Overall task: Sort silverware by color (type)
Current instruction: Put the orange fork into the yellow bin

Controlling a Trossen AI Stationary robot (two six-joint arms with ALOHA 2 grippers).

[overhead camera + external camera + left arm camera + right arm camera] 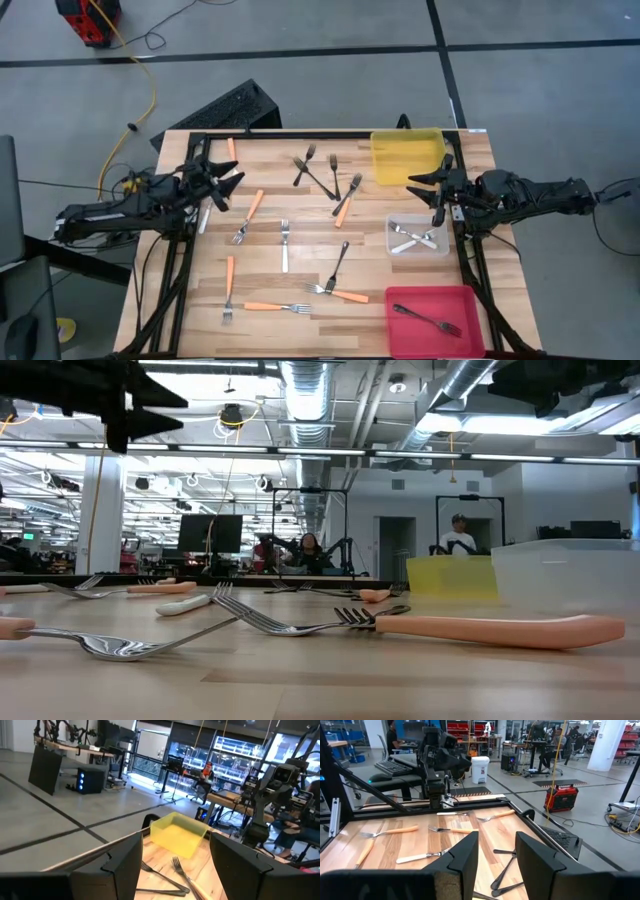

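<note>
- Beside the right gripper, jaws apart and empty: clear bin holds pale forks; red bin one dark fork.
- Yellow bin looks empty.
- Left gripper open, empty; orange forks and the rest remain unsorted on the table.

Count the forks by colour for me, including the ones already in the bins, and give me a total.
Orange-handled forks: 6
Dark forks: 6
Silver-white forks: 4
Total: 16
</note>
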